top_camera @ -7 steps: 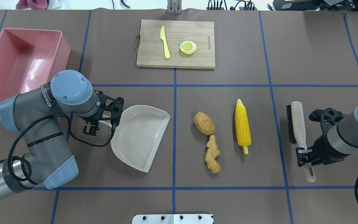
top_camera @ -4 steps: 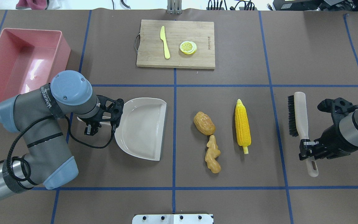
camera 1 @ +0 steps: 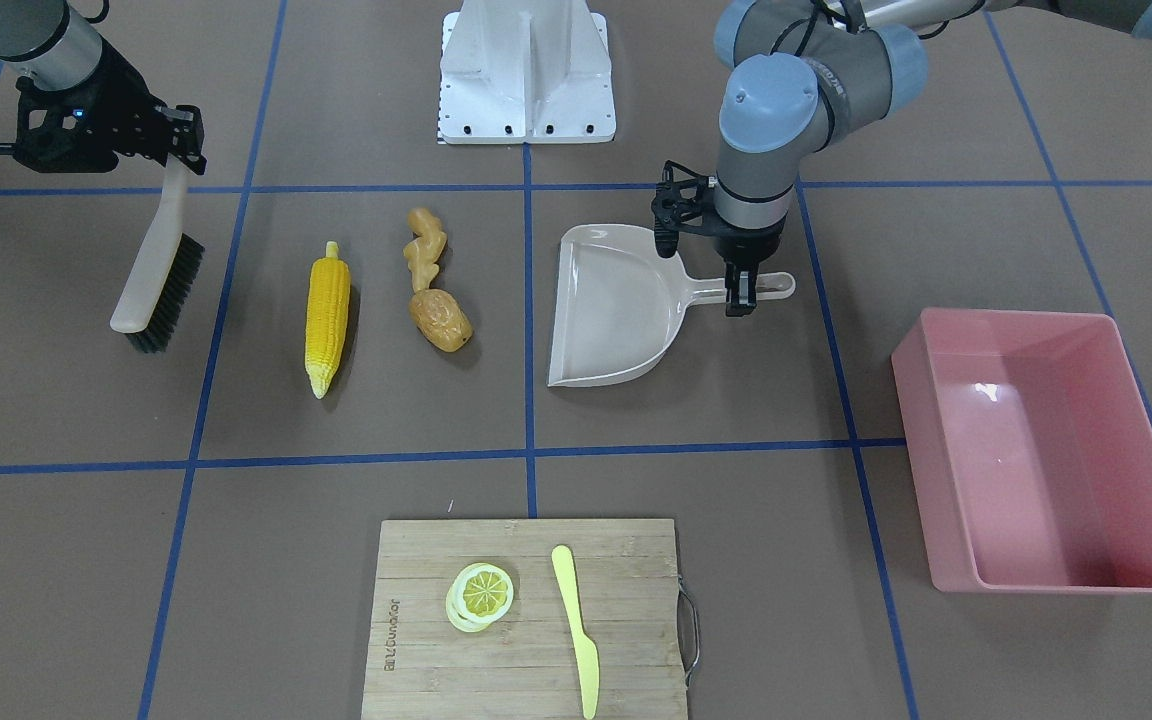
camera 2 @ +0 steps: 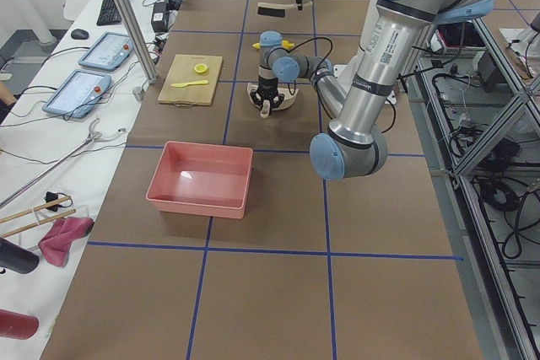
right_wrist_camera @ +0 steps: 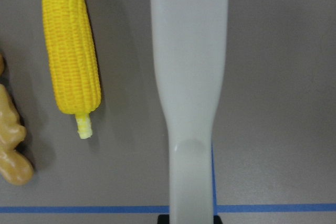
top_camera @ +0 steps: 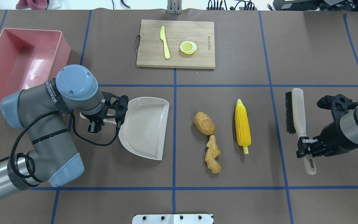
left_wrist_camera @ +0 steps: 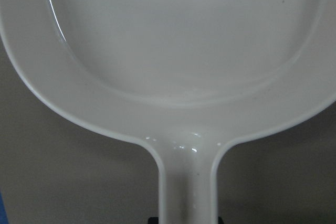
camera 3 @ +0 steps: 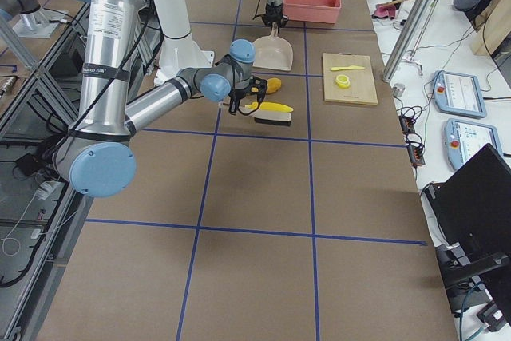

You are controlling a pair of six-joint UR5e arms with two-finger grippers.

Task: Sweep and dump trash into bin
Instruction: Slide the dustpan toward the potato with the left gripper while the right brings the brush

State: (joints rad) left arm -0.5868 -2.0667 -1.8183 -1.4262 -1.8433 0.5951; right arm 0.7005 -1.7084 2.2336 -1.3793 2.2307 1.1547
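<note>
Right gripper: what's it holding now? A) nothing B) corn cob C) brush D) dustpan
C: the right gripper has its jaws shut on the handle of the brush; the dustpan is held by the left gripper.

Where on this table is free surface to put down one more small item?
Bare mat lies between the corn cob and the brush, and beside the cutting board toward the robot's right. Crowded: the potato touches the ginger root, close to the dustpan; the left arm fills the space beside the pink bin.
</note>
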